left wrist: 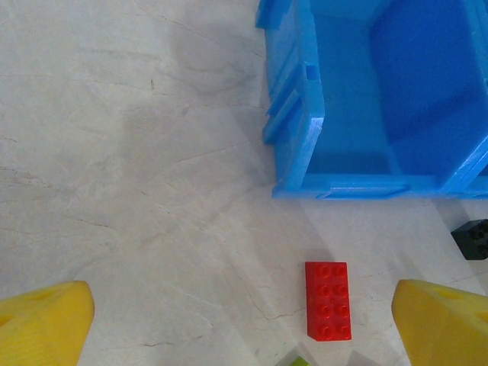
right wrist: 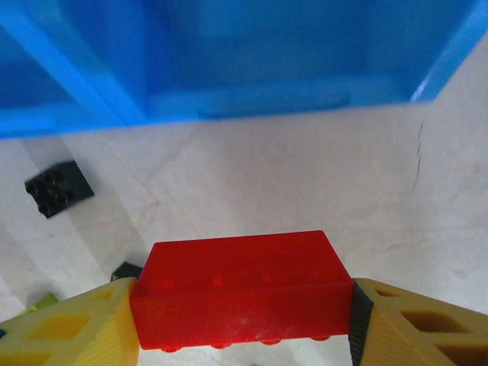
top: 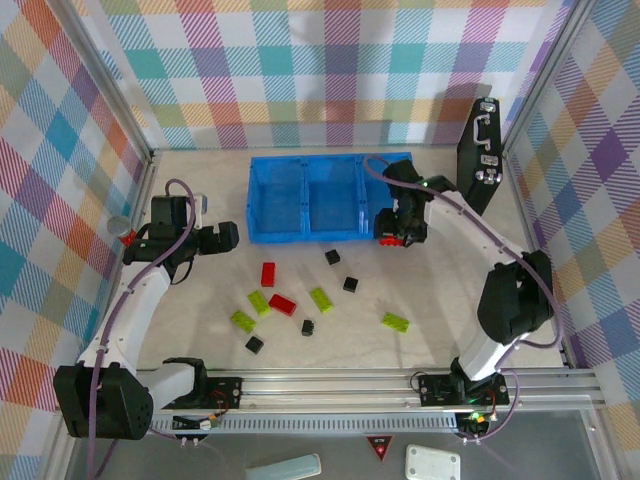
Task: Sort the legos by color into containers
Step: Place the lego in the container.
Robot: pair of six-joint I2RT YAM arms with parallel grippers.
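Note:
The blue tray (top: 305, 197) of three containers stands at the back middle of the table. Just off its front right corner my right gripper (top: 393, 232) is shut on a red lego (right wrist: 240, 290), gripped by its ends between the yellow fingers (right wrist: 69, 328) above the table, short of the tray's front wall (right wrist: 252, 99). My left gripper (top: 225, 237) stands open left of the tray, nothing between its fingers (left wrist: 42, 324). A red lego (left wrist: 328, 300) lies flat ahead of it. More legos lie scattered mid-table: red (top: 283, 304), lime-green (top: 321, 299) and black (top: 350, 284).
A black case with metal latches (top: 478, 150) leans at the back right. A grey-capped red cylinder (top: 122, 230) lies by the left wall. A black lego (right wrist: 59, 187) sits near the tray's front wall. An aluminium rail (top: 400, 378) runs along the near edge.

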